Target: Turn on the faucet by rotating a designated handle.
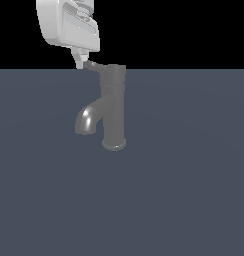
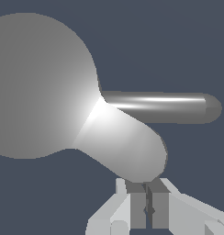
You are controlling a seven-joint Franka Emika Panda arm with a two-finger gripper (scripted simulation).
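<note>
The faucet [image 1: 114, 112] is a dark grey glossy tap, an upright column on a flared round base with a short curved spout [image 1: 86, 120] reaching toward the exterior view's left. The handle [image 1: 92, 65] is a short lever sticking out of the cap toward that same side. My white gripper [image 1: 80, 62] hangs above and to the exterior view's left of the cap, its fingertips at the handle's free end. In the wrist view the round cap [image 2: 36, 82] fills much of the frame. There the handle [image 2: 127, 147] looms large, ending just before my gripper [image 2: 148, 202], whose fingers are shut together with nothing between them. The spout [image 2: 159, 106] lies farther below.
The faucet stands on a flat blue-grey surface [image 1: 184, 200] that runs across the whole lower scene. No other object shows on it.
</note>
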